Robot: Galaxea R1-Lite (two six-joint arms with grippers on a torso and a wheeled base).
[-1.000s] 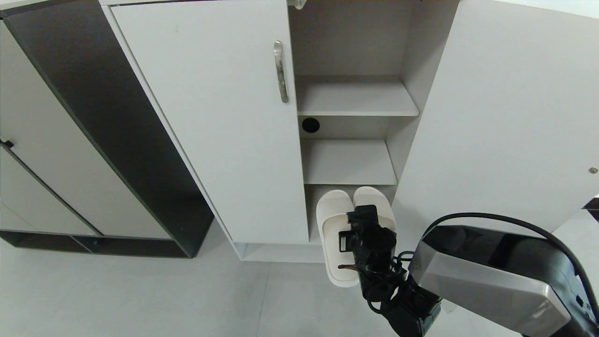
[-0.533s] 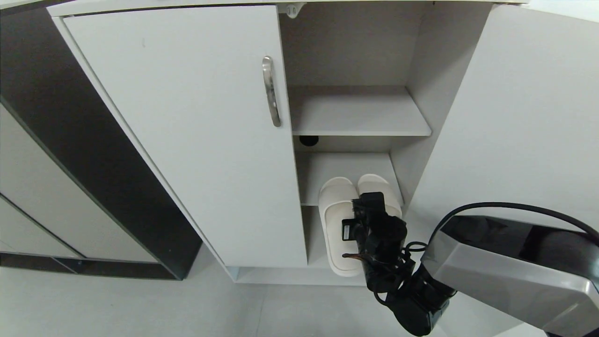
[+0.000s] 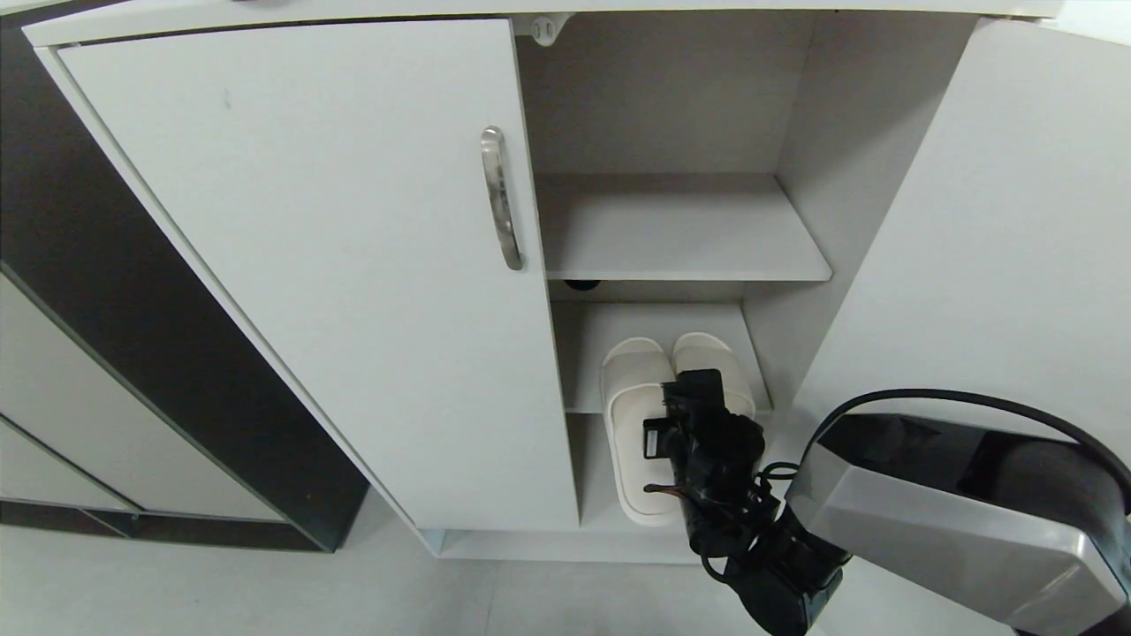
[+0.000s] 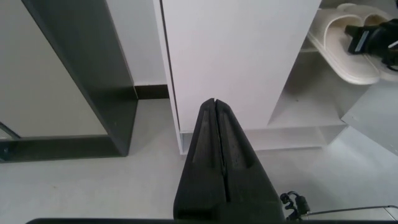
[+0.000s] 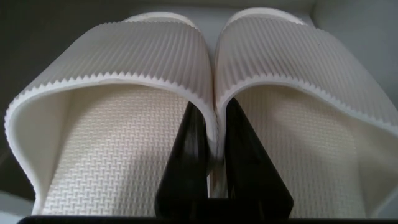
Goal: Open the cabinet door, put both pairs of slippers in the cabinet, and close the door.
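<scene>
As the slippers (image 3: 633,424) hang, toes point into cabinet (image 3: 680,231).

The right arm (image 3: 937,521) has a broad, faceted link with a silver-grey shell and a glossy black panel on top. A thick cable (image 3: 919,391), black, arcs over that link. Toward the wrist the arm turns matte black, wrapped in a tangle of thin wires (image 3: 751,521), with a small white label (image 3: 651,439) on its left side. The right gripper (image 5: 214,109) has two black wedge-shaped fingers. The left gripper (image 4: 214,106) is black too, its tapered fingers parted only by a fine seam. A thin cable (image 4: 295,200) loops beside its base.
</scene>
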